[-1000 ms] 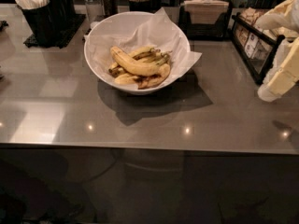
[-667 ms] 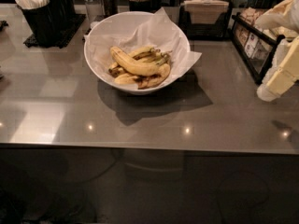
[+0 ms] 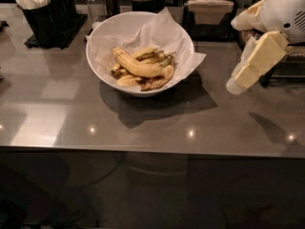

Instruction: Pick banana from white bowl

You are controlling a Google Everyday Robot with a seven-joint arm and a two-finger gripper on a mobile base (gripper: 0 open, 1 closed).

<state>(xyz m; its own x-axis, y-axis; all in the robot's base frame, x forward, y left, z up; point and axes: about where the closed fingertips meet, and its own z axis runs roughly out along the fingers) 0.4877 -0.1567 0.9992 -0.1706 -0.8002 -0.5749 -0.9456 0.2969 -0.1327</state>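
Barely begun: banana lying untouched atop the smaller bananas in the white bowl, gripper hanging well apart, fully open.

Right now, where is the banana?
In camera view, the banana lies uppermost in the white bowl, centre-left on the counter; the pincer hangs off to the bowl's right.
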